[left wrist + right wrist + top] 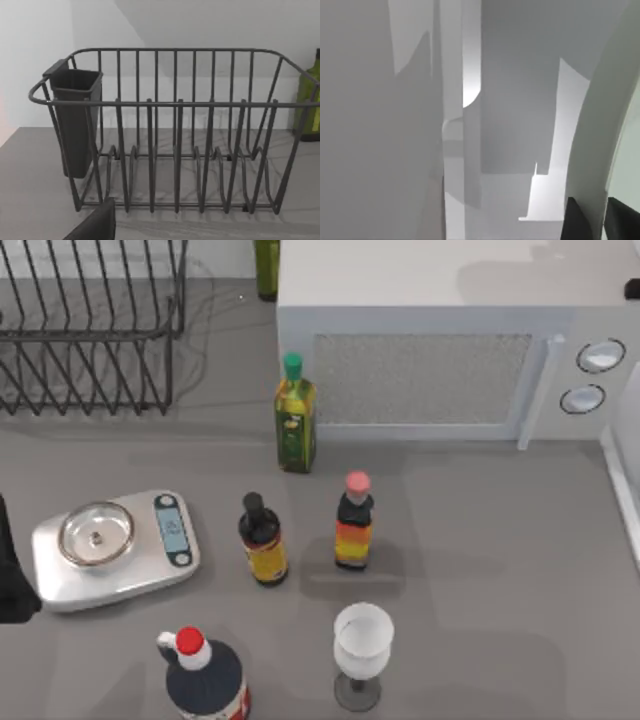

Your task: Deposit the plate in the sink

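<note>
Two dark fingertips (576,222) of the right gripper (600,224) pinch the plate (627,170) by its edge. The plate has a broad, pale, curving rim and a plain mint-green face. Pale, straight-edged walls stand close around it. The sink (622,485) shows its white rim at the table's right edge. The left arm (8,580) sits parked at the left edge.

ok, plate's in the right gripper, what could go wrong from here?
1. The right gripper seems to pinch the plate only at its rim, so it could tilt or slip out.
2. Pale walls sit close around the plate; it may knock the sink rim going down.
The left arm is parked beside the kitchen scale.
</note>
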Controlling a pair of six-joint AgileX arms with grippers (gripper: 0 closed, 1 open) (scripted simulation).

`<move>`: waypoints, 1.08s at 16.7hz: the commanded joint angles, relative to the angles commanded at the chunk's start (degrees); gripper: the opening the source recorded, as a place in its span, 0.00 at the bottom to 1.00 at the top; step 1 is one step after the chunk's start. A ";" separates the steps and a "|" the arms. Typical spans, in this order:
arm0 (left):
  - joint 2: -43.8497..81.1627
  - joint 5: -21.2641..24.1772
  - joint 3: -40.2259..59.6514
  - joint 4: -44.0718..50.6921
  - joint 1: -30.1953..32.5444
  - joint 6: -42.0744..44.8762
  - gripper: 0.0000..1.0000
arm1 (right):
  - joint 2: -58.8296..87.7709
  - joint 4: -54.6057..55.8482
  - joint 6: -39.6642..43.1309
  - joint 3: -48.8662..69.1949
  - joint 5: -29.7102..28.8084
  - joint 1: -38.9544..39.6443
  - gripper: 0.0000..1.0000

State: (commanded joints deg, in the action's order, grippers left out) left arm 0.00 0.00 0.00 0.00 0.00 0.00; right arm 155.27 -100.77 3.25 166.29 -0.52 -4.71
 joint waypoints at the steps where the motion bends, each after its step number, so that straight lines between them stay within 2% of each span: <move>1: 0.00 0.00 0.00 0.00 0.00 0.00 1.00 | 0.06 -0.02 0.06 0.01 -0.01 -0.02 0.00; 4: 0.00 0.00 0.00 0.00 0.00 0.00 1.00 | 0.06 -0.02 0.06 0.01 -0.01 -0.02 0.00; 17: 0.00 0.00 0.00 0.00 0.00 0.00 1.00 | 0.06 -0.02 0.06 0.01 -0.01 -0.02 0.98; 18: 0.00 0.00 0.00 0.00 0.00 0.00 1.00 | 0.06 -0.02 0.06 0.01 -0.01 -0.02 1.00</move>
State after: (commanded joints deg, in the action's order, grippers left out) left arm 0.00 0.00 0.00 0.00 0.00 0.00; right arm 155.34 -100.79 3.32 166.30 -0.53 -4.73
